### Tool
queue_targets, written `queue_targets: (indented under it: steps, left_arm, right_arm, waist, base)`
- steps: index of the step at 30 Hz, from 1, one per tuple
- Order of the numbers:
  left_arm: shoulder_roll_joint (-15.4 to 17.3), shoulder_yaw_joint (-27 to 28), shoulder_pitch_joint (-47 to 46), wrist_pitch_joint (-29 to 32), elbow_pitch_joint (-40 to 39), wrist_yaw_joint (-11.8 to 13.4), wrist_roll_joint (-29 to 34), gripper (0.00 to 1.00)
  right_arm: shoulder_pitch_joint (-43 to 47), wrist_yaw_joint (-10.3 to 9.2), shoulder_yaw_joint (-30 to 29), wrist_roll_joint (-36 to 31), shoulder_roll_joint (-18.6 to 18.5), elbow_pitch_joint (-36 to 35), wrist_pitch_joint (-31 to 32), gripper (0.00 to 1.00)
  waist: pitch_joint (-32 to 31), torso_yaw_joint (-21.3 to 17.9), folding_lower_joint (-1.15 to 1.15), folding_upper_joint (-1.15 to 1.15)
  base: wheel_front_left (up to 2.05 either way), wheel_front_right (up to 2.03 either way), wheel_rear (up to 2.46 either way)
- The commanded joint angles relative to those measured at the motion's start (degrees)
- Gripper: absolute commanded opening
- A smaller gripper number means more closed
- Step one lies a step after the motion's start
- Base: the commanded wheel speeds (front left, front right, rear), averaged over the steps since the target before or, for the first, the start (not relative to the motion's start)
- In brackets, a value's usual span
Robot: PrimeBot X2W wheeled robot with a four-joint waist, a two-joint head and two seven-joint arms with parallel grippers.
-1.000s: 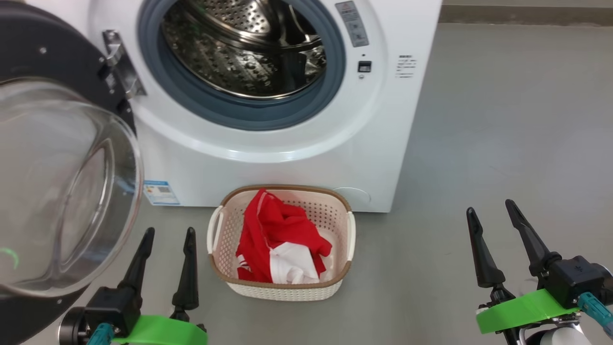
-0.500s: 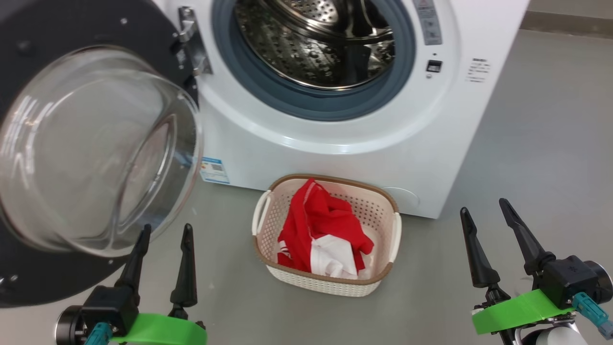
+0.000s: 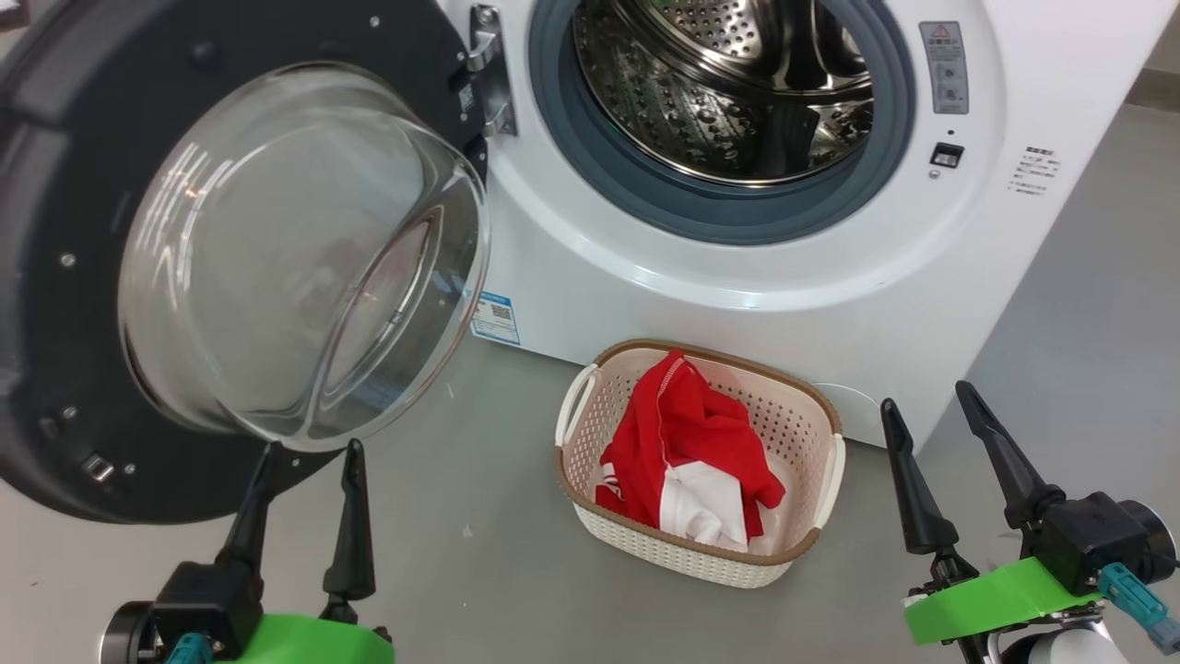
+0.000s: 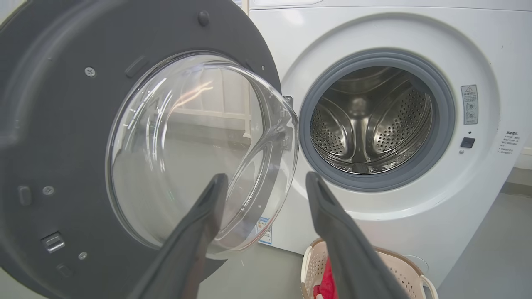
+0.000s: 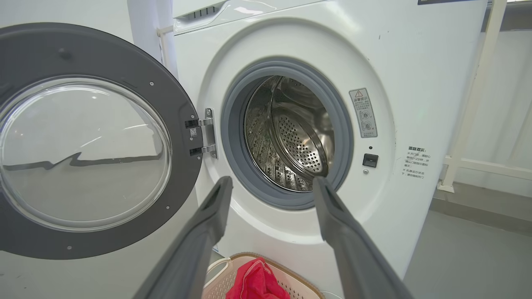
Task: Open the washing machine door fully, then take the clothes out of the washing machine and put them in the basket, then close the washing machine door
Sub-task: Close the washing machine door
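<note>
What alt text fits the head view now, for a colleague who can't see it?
The washing machine door stands wide open at left, the drum looks empty, and the clothes lie in the basket before the washing machine. The left gripper and right gripper are open and empty.

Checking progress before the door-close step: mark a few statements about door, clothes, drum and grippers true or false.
1. The washing machine door stands open. True.
2. The clothes lie in the basket. True.
3. Red fabric is in the drum. False: the drum shows bare steel.
4. The left gripper is clamped on the door. False: the left gripper is open, holding nothing.
5. The right gripper holds a garment. False: it is open and empty.
</note>
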Motion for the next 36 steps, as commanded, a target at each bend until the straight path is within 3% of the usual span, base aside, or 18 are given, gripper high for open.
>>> queue_targets:
  steps: [1,7,8,9,10,11,19,23,29,36]
  left_arm:
    - [1.38,1.99,-0.88,-0.25,-1.83,0.24,0.27,1.00]
    - [1.53,2.22,-1.06,-0.95,-1.58,0.42,0.02,0.98]
    - [1.52,2.18,-1.10,-1.04,-1.58,0.46,0.03,0.50]
    - [1.52,2.08,-1.15,-1.17,-1.70,0.37,0.03,0.28]
    - [1.52,2.08,-1.15,-1.17,-1.70,0.37,0.03,0.28]
    - [1.53,2.02,-1.17,-1.30,-1.84,0.28,-0.04,0.00]
    - [1.12,4.13,-2.39,-2.75,-7.98,0.44,-1.48,0.00]
    - [1.09,7.77,-3.45,-3.07,-12.05,0.72,-4.16,0.00]
    - [2.40,15.81,-7.77,-3.20,-12.58,-0.40,-11.84,0.00]
    - [4.13,23.38,-14.76,-2.49,-7.10,-3.15,-22.72,0.00]
  right_arm:
    - [-1.54,0.35,1.69,-0.63,-0.43,-1.42,-0.36,1.00]
    - [-1.53,0.35,1.85,-0.73,-0.43,-1.20,-0.36,1.00]
    - [-1.47,0.35,1.87,-0.72,-0.43,-1.17,-0.36,1.00]
    - [-1.38,0.35,1.90,-0.71,-0.43,-1.10,-0.36,1.00]
    - [-1.38,0.35,1.90,-0.71,-0.43,-1.10,-0.36,1.00]
    - [-1.29,0.35,1.92,-0.71,-0.43,-1.02,-0.36,1.00]
    - [-1.19,0.35,1.78,-0.97,-0.43,-0.87,-0.36,1.00]
    - [-1.35,0.35,1.68,-1.14,-0.43,-0.66,-0.36,1.00]
    - [-1.51,0.35,1.80,-1.29,-0.43,-0.44,-0.33,1.00]
    - [-1.72,0.35,1.85,-1.45,-0.43,-0.31,-0.30,1.00]
  waist:
    - [-0.13,0.57,0.00,0.00]
    - [-0.15,0.76,0.00,0.00]
    - [-0.21,0.76,0.00,0.00]
    - [-0.32,0.76,0.00,0.00]
    - [-0.32,0.76,0.00,0.00]
    - [-0.38,0.76,0.00,0.00]
    - [-0.29,0.81,0.00,0.00]
    - [-0.17,0.78,0.00,0.00]
    - [-0.20,0.63,0.00,0.00]
    - [-0.30,0.34,0.00,0.00]
  base:
    - [0.00,0.00,0.00]
    - [0.00,0.00,0.00]
    - [0.00,0.00,0.00]
    - [0.00,0.00,0.00]
    - [0.00,0.00,0.00]
    - [0.00,0.00,0.00]
    - [0.00,0.00,0.00]
    - [0.00,0.00,0.00]
    - [0.00,0.00,0.00]
    - [0.00,0.00,0.00]
